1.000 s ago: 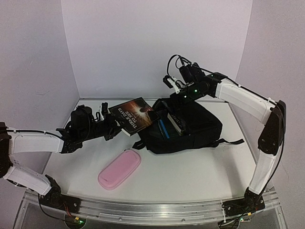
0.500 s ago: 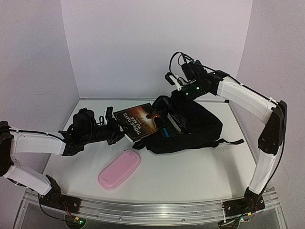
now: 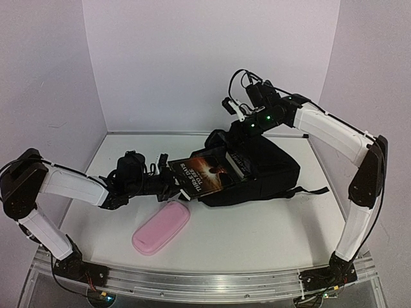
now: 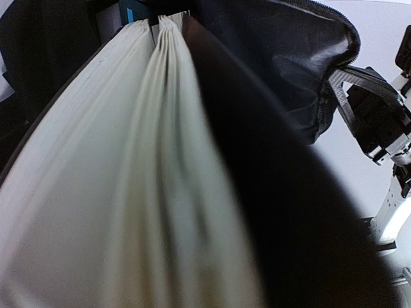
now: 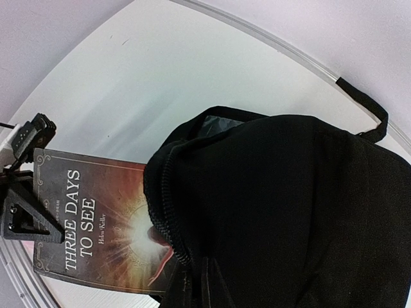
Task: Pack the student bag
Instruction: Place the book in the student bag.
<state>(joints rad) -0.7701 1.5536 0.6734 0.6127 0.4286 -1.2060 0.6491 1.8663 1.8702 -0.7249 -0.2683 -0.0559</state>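
Left arm: extended low over the table (image 3: 270, 224), forearm aimed right. The left gripper (image 3: 169, 182) is clamped on the near edge of the book (image 3: 207, 173), whose far end sits in the bag mouth.

Right arm: elbow raised, forearm reaching left over the bag. The right gripper (image 3: 239, 123) is closed on the upper rim of the opening, holding it lifted.

The student bag (image 3: 273, 170) lies right of table centre, long axis left-right, mouth facing left. A pink pencil case (image 3: 161, 226) lies apart, nearer the bases
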